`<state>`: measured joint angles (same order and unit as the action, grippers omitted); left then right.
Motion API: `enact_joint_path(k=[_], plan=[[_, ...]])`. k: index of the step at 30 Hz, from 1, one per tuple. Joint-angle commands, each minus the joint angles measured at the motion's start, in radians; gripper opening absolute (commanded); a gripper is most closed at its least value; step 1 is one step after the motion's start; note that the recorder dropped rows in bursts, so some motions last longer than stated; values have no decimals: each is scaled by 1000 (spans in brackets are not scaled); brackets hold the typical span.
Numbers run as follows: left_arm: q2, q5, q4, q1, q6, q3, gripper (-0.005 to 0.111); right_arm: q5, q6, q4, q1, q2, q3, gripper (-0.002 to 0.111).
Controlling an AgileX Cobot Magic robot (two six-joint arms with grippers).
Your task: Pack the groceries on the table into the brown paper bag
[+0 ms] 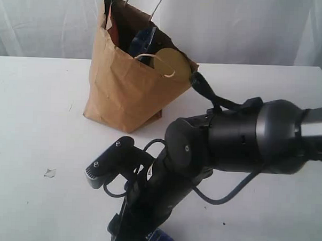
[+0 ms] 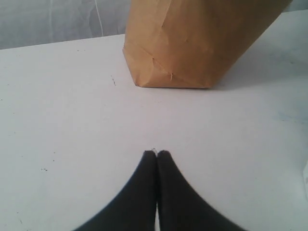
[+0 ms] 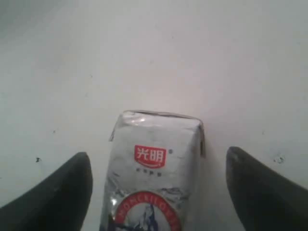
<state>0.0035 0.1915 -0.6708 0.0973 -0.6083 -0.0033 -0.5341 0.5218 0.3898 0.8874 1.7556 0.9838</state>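
The brown paper bag (image 1: 125,92) stands on the table (image 1: 32,120) at the back, its mouth open. A gold jar lid (image 1: 171,62) and a blue pack (image 1: 145,40) show inside it. A small white-blue packet (image 3: 156,168) lies flat on the table, and its corner peeks out under the right arm at the front edge (image 1: 164,240). My right gripper (image 3: 159,155) is open, with one finger on each side of the packet and clear gaps between them. My left gripper (image 2: 157,153) is shut on nothing and hangs well above the table, pointing at the bag's base (image 2: 192,43).
The right arm (image 1: 230,134) reaches across the front of the table, and its dark bulk hides the surface below it. A small white scrap (image 1: 50,173) lies at the left. A white curtain hangs behind the table.
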Motion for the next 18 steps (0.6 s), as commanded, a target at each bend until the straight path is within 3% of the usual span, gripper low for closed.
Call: enact_joint_path(k=[1, 9, 18], plan=[[-3, -39, -15, 7, 3, 3, 0, 33, -4, -10, 1, 33, 4, 72], [-3, -103, -15, 7, 7, 3, 0, 52, -4, -10, 1, 70, 4, 70], [-3, -114, -61, 7, 9, 3, 0, 18, -4, -3, 1, 59, 4, 31]])
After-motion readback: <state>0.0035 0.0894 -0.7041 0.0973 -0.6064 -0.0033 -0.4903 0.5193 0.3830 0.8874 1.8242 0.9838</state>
